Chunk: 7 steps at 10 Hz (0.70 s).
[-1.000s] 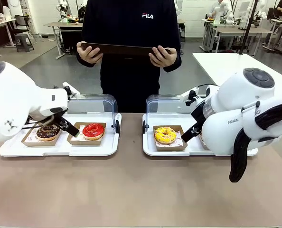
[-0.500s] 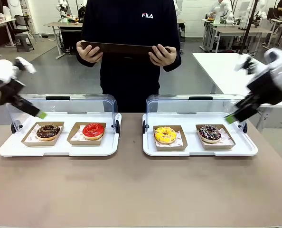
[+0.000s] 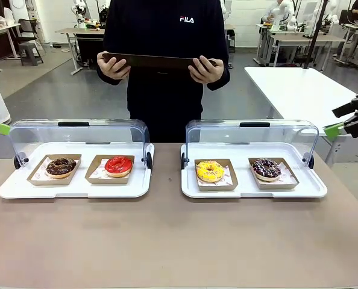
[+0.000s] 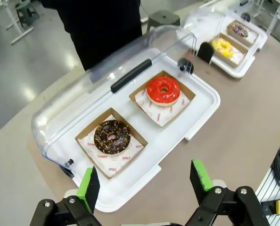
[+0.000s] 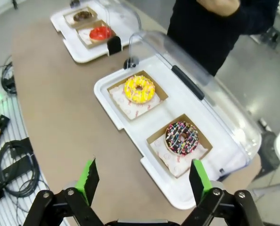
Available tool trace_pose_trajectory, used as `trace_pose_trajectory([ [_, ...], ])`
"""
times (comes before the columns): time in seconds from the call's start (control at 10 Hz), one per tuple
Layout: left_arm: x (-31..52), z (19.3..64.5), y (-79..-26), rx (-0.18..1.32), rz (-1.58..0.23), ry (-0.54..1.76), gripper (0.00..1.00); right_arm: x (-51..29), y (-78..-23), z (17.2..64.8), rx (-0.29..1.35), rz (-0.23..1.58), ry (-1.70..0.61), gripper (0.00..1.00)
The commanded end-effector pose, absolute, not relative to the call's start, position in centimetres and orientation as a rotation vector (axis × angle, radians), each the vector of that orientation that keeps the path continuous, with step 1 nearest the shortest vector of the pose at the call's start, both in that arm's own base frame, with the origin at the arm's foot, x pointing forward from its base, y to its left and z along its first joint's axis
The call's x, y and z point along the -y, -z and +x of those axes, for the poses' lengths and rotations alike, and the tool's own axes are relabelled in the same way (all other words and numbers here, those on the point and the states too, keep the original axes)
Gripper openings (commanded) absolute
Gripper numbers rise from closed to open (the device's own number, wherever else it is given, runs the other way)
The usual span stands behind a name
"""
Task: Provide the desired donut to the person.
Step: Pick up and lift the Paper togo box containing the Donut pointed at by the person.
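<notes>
Left gripper (image 4: 144, 179) and right gripper (image 5: 144, 175) hang empty, jaws spread wide, each raised beside a tray (image 4: 203, 101) of two donuts (image 4: 163, 89).

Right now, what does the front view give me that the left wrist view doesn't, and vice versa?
Front view adds the person's hands holding a tablet, and the open right tool. Left wrist view adds the print on the paper under the chocolate donut, and the left tool spread open. Shared: both trays, clear lids open, four donuts.
</notes>
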<state>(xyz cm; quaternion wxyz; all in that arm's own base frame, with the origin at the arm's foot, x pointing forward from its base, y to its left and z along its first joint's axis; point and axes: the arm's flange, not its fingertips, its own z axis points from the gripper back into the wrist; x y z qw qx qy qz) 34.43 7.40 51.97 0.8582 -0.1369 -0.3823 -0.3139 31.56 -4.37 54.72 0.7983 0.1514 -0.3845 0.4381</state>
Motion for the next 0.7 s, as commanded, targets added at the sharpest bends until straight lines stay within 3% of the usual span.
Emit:
trace_pose_trajectory([
  [0.0,-7.0,32.7,-50.0,0.862,-0.303,0.656,1.0,5.6,-54.4,32.5,0.829,0.415,-0.966,1.0],
  [0.6,-8.3,32.0,-50.9,0.837,-0.274,0.705,1.0,6.7,-54.8,33.3,0.846,0.463,-0.979,1.0],
])
